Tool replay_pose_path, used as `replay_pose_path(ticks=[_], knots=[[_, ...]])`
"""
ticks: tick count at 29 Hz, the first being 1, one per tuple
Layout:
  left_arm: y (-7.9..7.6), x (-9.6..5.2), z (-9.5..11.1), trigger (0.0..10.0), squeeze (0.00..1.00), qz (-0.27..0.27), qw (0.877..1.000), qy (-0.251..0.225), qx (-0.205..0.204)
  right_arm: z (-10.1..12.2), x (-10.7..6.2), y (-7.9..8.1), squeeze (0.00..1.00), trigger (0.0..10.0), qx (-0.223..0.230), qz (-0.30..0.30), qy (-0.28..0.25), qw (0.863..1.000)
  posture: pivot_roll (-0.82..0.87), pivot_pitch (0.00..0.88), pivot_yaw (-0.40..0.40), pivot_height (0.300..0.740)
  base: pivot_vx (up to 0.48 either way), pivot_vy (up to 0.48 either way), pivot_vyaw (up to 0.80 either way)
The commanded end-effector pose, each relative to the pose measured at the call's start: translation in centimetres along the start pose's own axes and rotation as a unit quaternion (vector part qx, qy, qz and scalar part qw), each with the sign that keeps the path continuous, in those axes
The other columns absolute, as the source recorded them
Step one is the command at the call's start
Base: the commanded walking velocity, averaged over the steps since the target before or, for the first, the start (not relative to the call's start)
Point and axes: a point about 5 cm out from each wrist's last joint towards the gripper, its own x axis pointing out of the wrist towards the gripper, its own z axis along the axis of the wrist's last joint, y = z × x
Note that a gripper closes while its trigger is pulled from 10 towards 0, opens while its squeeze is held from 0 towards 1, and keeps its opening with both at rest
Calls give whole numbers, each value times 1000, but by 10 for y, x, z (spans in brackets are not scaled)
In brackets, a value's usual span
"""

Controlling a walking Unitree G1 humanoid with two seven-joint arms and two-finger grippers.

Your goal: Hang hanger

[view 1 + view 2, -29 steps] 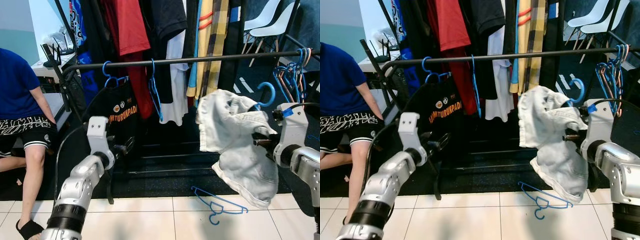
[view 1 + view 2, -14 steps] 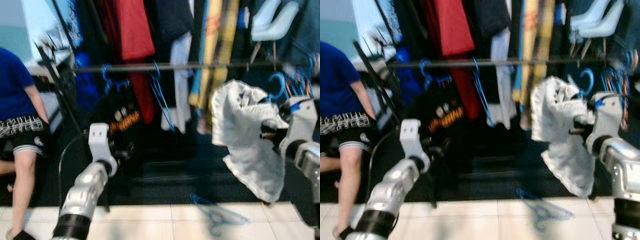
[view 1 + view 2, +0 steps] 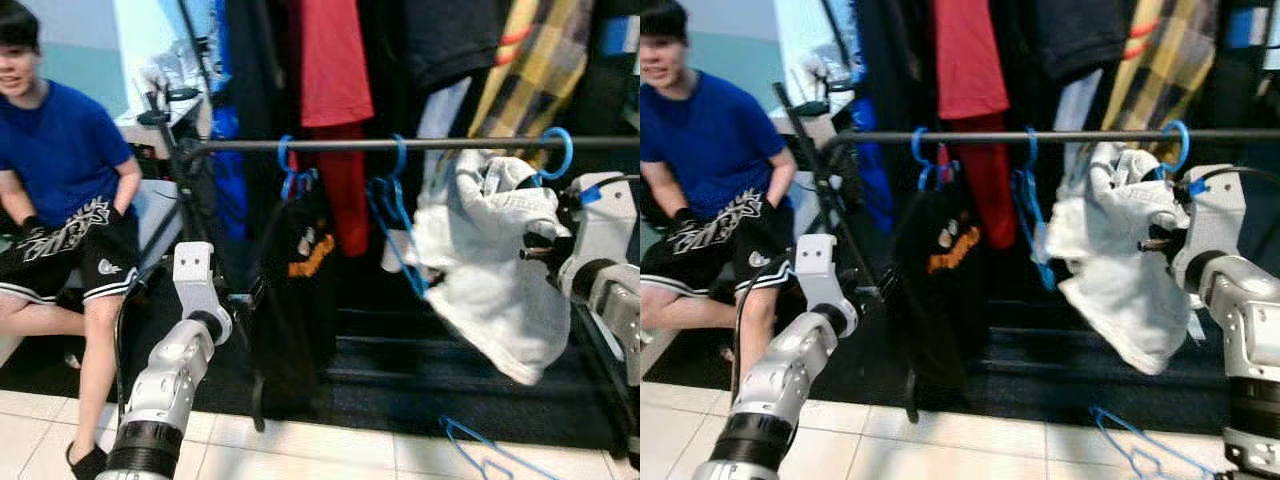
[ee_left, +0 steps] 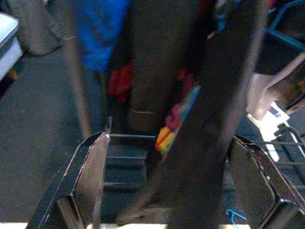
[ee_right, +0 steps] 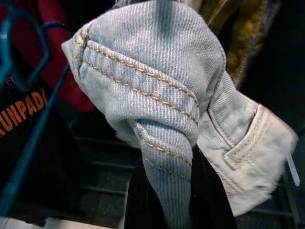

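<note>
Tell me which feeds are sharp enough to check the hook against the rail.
Both eye views are softly motion-blurred, but the blue hanger hook and black rail stay readable. The right wrist view is sharp on the pale denim garment. The left wrist view is dim and smeared.

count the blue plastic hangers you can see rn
4, maybe more hidden among the clothes: one carrying the black printed shirt at, one empty on the black metal rail at, one with the pale denim garment at, one on the floor.
</note>
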Motion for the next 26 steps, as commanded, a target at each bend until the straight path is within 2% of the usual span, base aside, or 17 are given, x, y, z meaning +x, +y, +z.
replay_pose_path(ticks=[1,6,9,11,21,26], knots=[[6,-3,-3,10000,0,5,1000,8,9,7,-1,-4,0,10000,3,-9,-9,1000,-162,0,50,740,0,0,0],[7,-4,-4,10000,0,6,1000,13,11,4,1,-10,0,10000,2,-25,7,1000,-162,0,49,740,0,0,0],[8,-5,-7,10000,0,9,1000,18,8,2,6,-22,0,10000,2,-55,19,998,-160,0,48,740,0,0,0],[8,-5,-7,10000,0,9,1000,18,8,2,6,-22,0,10000,2,-55,19,998,-160,0,48,740,0,0,0],[12,-16,-9,10000,0,14,1000,15,8,20,27,-45,0,10000,-25,-101,-15,994,-122,0,42,740,0,0,0],[17,-22,-9,10000,0,21,1000,17,12,25,32,-46,0,10000,-31,-102,-16,994,-112,0,44,740,0,0,0]])
